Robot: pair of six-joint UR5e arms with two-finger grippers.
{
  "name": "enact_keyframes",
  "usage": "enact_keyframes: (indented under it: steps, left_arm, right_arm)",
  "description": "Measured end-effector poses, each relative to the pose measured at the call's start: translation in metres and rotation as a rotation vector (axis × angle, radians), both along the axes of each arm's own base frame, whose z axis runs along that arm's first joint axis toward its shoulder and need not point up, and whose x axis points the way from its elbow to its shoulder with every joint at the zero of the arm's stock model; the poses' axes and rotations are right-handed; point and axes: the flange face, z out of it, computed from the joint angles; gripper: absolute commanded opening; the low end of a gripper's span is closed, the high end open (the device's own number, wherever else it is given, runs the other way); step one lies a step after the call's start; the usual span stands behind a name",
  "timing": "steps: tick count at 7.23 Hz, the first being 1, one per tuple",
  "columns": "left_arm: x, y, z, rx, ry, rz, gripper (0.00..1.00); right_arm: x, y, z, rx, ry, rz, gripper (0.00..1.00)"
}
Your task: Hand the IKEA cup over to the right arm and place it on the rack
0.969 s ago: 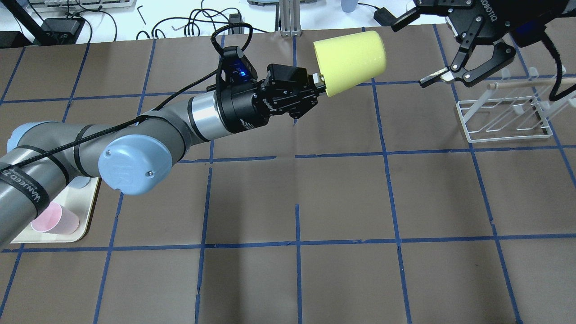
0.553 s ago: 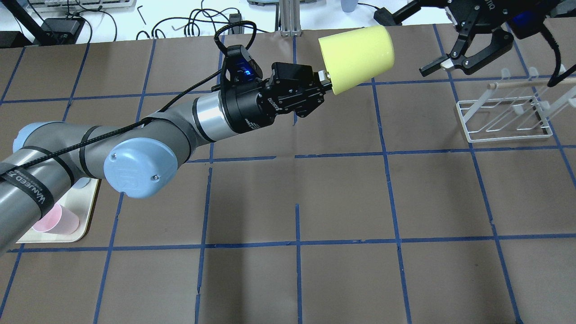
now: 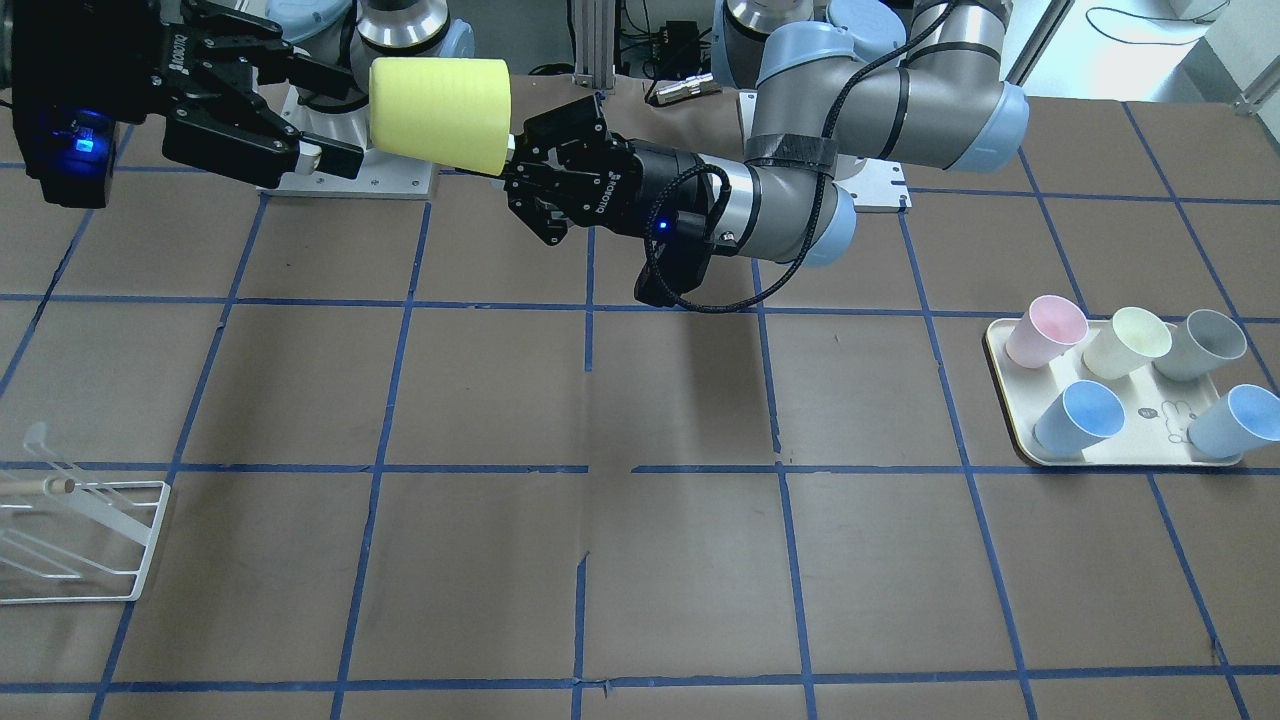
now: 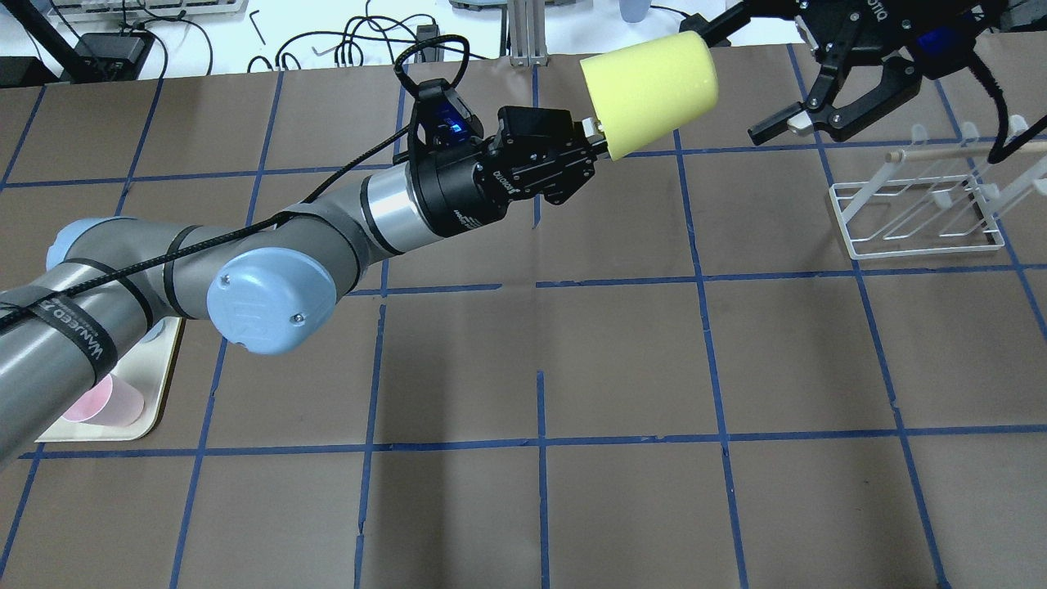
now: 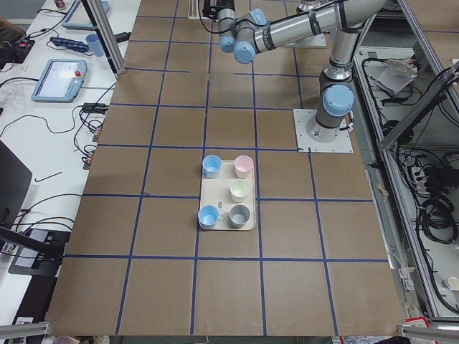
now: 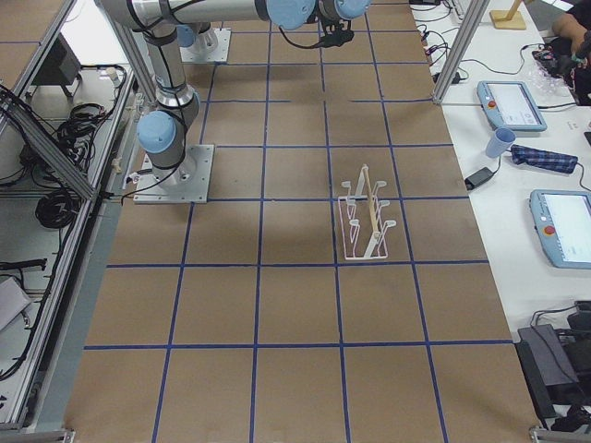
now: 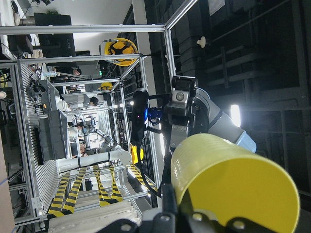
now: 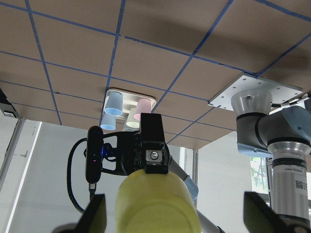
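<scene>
The yellow IKEA cup (image 4: 650, 94) is held sideways in the air over the table's far side. My left gripper (image 4: 597, 137) is shut on its rim, with the closed end pointing at my right gripper (image 4: 734, 80). The right gripper is open, its fingertips (image 3: 345, 160) standing just off the cup's closed end without touching. The front view shows the cup (image 3: 440, 110) between the left gripper (image 3: 512, 150) and the right gripper (image 3: 352, 122). The right wrist view shows the cup (image 8: 155, 204) between both fingers (image 8: 95, 213). The white wire rack (image 4: 916, 217) stands empty below the right arm.
A cream tray (image 3: 1100, 460) on my left side holds pink, cream, grey and two blue cups. It also shows under my left arm in the overhead view (image 4: 159, 393). Cables and boxes lie beyond the table's far edge.
My left arm has moved the cup only slightly towards the right gripper. The right gripper has shifted only slightly towards the cup, still open, and the gap between them has narrowed a little.
</scene>
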Motion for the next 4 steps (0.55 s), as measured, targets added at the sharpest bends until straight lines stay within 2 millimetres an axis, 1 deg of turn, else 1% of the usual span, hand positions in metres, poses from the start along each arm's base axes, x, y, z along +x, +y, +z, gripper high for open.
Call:
enact_keyframes:
  steps: [2,4]
  left_arm:
    - [0.0,-0.001,-0.001,-0.01,0.002,0.001,0.0]
    - [0.0,0.0,-0.002,-0.009,0.002,0.001,0.0]
  right_arm:
    - [0.015,-0.003,0.0,0.001,-0.039,-0.007,1.0]
    - [0.02,-0.004,0.0,0.0,-0.052,-0.009,1.0]
